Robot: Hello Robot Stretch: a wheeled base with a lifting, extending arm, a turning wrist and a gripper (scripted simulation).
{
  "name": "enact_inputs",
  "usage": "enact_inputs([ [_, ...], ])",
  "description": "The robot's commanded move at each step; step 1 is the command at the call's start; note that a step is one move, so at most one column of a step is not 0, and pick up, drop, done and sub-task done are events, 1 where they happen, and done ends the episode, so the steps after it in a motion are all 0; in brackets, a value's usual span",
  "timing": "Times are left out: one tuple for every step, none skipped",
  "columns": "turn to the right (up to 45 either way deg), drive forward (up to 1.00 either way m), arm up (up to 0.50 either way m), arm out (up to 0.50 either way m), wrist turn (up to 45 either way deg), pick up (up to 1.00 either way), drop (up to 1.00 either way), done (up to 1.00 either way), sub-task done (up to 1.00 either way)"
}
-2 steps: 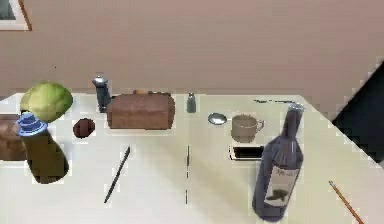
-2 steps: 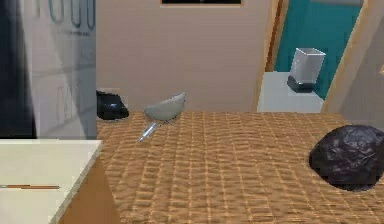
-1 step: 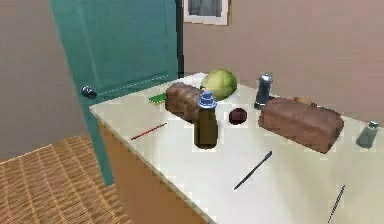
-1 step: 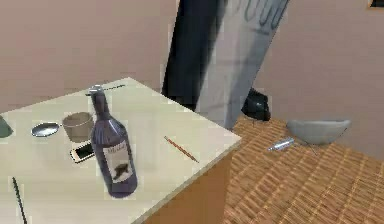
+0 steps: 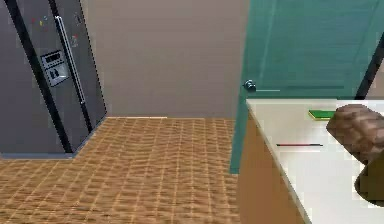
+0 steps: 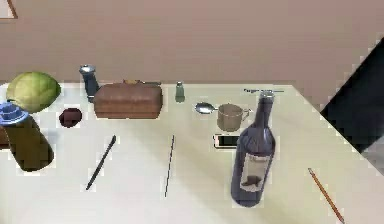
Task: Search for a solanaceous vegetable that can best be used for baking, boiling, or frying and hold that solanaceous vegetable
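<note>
The search looks nearly done, the grasp not yet made. A brown lumpy thing, likely a loaf of bread, stands at nine o'clock on the worktop, with a dark round blob at its two o'clock. The state of the jaws cannot be told.

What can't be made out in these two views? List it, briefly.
- Forward view: the brown lumpy thing is cut off by the right edge, so its kind is unclear.
- Arm side view: the small dark round thing is too small to tell whether it is a potato.
- Arm side view: the brown bottle's blue cap is cut off by the left edge.
- Arm side view: the flat pale item is partly hidden by the wine bottle.
</note>
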Motion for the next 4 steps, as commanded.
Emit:
enact_inputs([
  [-27.0, 0.00, 0.00, 0.00, 0.0, 0.00, 0.00, 0.00, 0.00],
  [-15.0, 0.00, 0.00, 0.00, 0.0, 0.00, 0.00, 0.00, 0.00],
  [0.0, 0.05, 0.00, 0.00, 0.0, 0.00, 0.00, 0.00, 0.00],
  [9.0, 0.00, 0.00, 0.00, 0.0, 0.00, 0.00, 0.00, 0.00],
])
